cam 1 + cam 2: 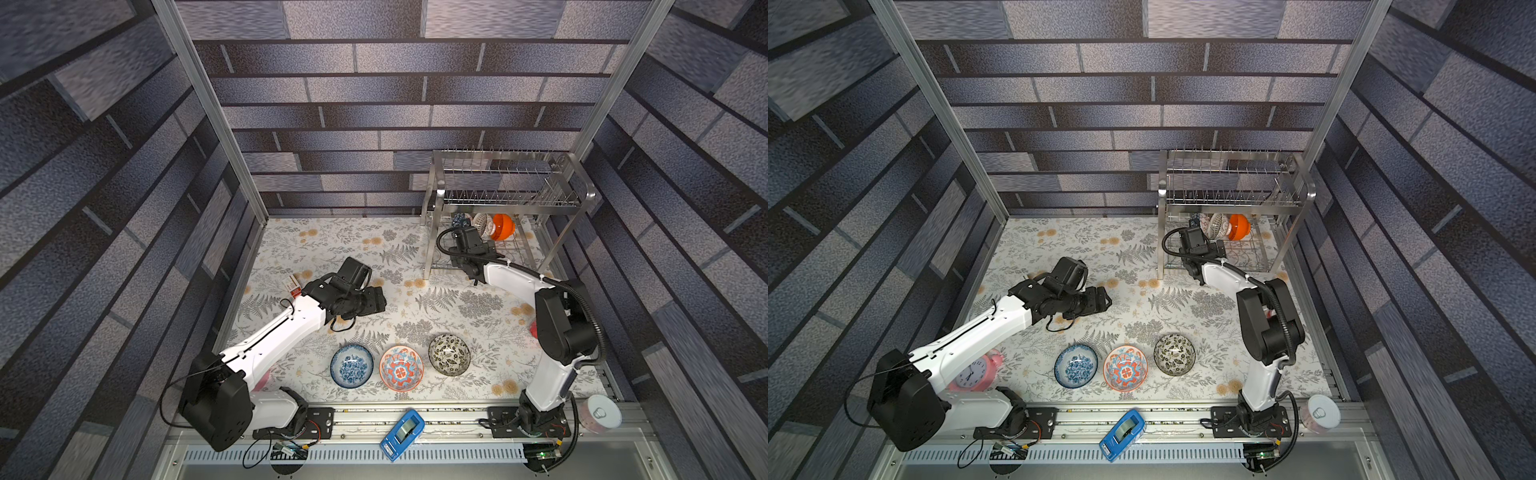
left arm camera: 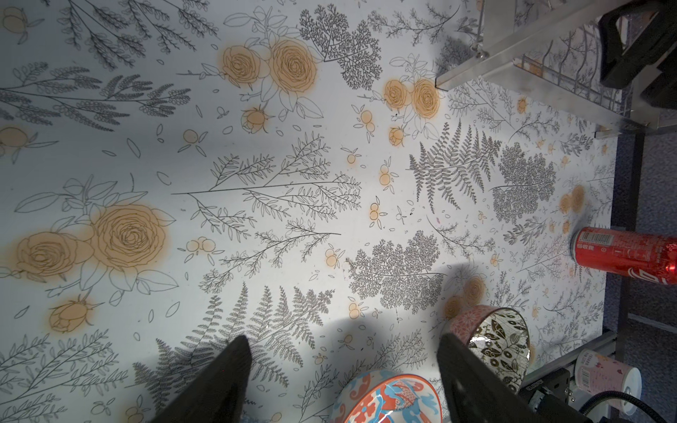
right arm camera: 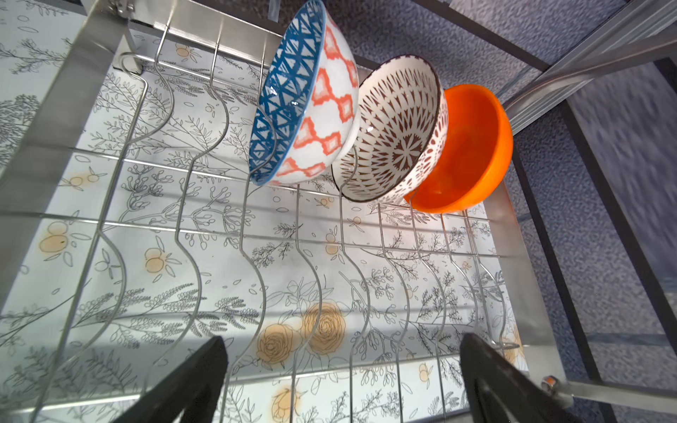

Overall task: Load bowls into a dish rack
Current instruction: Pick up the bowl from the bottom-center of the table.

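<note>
Bowls are being kept in two groups. Three are being carried on edge, side by side, in the wavy wire slots of the lower tier of the two-tier stainless steel wire dish rack [image 1: 509,201]. In both top views the rack is being seen at the far right corner of the flower-printed desk [image 1: 328,249]. In the row are the blue triangle-patterned bowl [image 3: 289,91], the white lattice bowl [image 3: 399,128] close beside it, and the plain orange bowl [image 3: 472,146] at the end. Whether these three are touching cannot be told. The right hand [image 3: 342,340] is being held wide open at the front of that lower tier, over bare wavy wires and apart from the three bowls. Nothing is being gripped between its black fingers [image 3: 190,384].

Three more bowls are being left upright in a row near the front edge of the desk. They are the blue-white floral bowl [image 1: 351,365], the red-and-blue medallion bowl [image 1: 401,368] in the middle, and the black-and-white floral bowl [image 1: 449,354] nearest the right arm. The left hand [image 2: 340,340] is being held wide open above bare desk, beyond that row, with nothing between its fingers. A red drink can [image 2: 622,256] is being seen near the desk's right edge, and a blue tape dispenser [image 1: 402,434] is being carried on the front rail.
</note>
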### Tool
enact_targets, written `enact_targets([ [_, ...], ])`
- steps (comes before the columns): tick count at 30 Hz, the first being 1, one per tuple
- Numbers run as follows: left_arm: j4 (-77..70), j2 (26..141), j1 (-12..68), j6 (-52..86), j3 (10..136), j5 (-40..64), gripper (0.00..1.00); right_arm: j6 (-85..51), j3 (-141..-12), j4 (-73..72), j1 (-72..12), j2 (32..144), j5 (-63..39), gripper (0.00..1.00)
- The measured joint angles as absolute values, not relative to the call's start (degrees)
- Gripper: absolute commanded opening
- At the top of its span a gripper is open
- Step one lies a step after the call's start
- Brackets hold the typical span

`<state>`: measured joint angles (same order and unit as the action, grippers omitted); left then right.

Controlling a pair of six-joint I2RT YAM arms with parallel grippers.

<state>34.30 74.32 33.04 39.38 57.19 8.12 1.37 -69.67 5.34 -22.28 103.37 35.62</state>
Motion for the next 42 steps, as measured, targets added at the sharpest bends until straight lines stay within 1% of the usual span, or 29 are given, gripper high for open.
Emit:
enact_targets([
  [5, 35.0, 71.5, 33.3, 39.7, 55.9, 7.0, 0.83, -0.8, -65.7, 5.7, -22.3, 99.5, 34.9, 1.00],
  [12, 37.4, 66.7, 33.5, 40.8, 53.8, 4.9, 0.83, -4.2, -60.7, 7.7, -23.3, 91.3, 32.8, 0.98],
  [18, 41.7, 61.7, 33.5, 42.8, 51.9, 2.0, 0.81, -7.6, -58.1, 11.9, -26.7, 84.3, 28.9, 0.97],
  [27, 50.3, 52.5, 33.5, 47.5, 47.5, -2.9, 0.73, -14.2, -58.0, 18.9, -37.3, 79.0, 20.0, 0.95],
  [31, 53.4, 49.5, 33.5, 49.6, 45.3, -3.6, 0.62, -18.8, -56.9, 20.6, -39.6, 77.9, 15.1, 0.95],
  [37, 56.4, 46.6, 33.7, 52.0, 42.5, -3.7, 0.61, -27.9, -52.2, 20.8, -42.2, 74.2, 7.9, 0.94],
  [42, 57.9, 45.5, 34.6, 53.6, 40.4, -3.4, 0.60, -33.0, -50.5, 20.3, -45.7, 74.6, 4.0, 0.93],
])
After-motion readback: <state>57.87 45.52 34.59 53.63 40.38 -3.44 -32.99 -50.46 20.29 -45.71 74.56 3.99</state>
